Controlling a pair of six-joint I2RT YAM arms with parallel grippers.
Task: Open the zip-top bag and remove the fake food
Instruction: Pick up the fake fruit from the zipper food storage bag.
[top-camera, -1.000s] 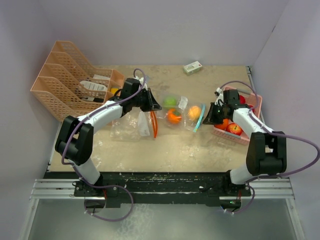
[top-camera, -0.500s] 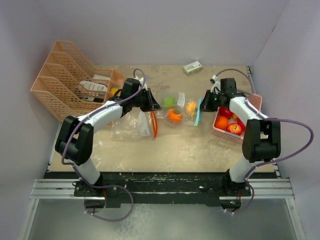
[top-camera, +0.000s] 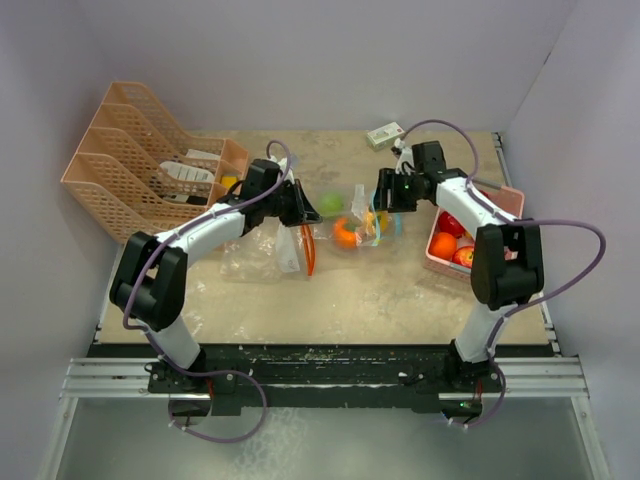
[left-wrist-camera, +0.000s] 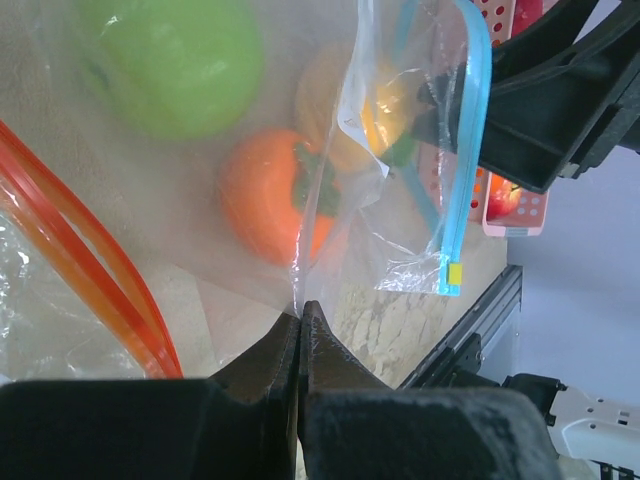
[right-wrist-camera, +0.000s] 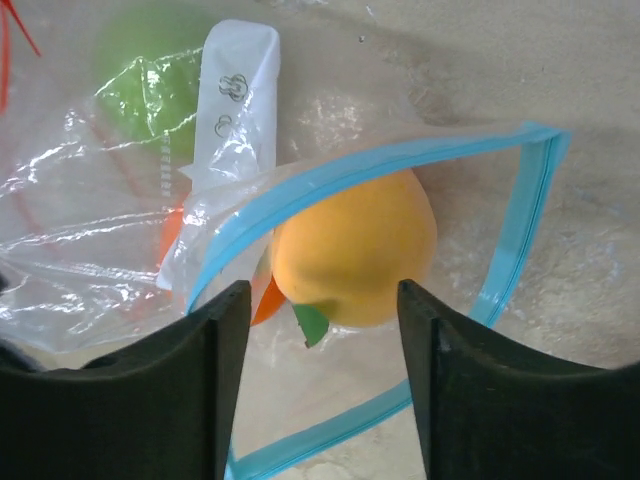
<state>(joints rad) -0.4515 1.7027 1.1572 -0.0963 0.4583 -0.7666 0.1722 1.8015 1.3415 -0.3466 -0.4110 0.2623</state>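
The left fingers (left-wrist-camera: 262, 392) are pressed fully together, pinching a fold of the clear zip-top bag (left-wrist-camera: 335, 150) well above the worktop (top-camera: 380, 290). The right fingers (right-wrist-camera: 217, 390) stand wide apart, poised at the bag's blue zip (right-wrist-camera: 350, 170), which gapes open in a loop. A yellow-orange fruit (right-wrist-camera: 352, 250) sits right in that opening, framed by the two right fingers (whether they touch it cannot be told). Deeper in the bag lie an orange fruit (left-wrist-camera: 265, 195) with a green leaf cap and, beyond it, a green apple (left-wrist-camera: 180, 60). In the top view the bag lies mid-worktop between the two arms. Just beside the left fingers lies a second clear bag with an orange zip (left-wrist-camera: 90, 270). To the right, near the right arm, a pink basket (top-camera: 515, 205) holds a red apple (top-camera: 450, 222) and other fruits. A peach file rack (top-camera: 120, 170) stands at far left.
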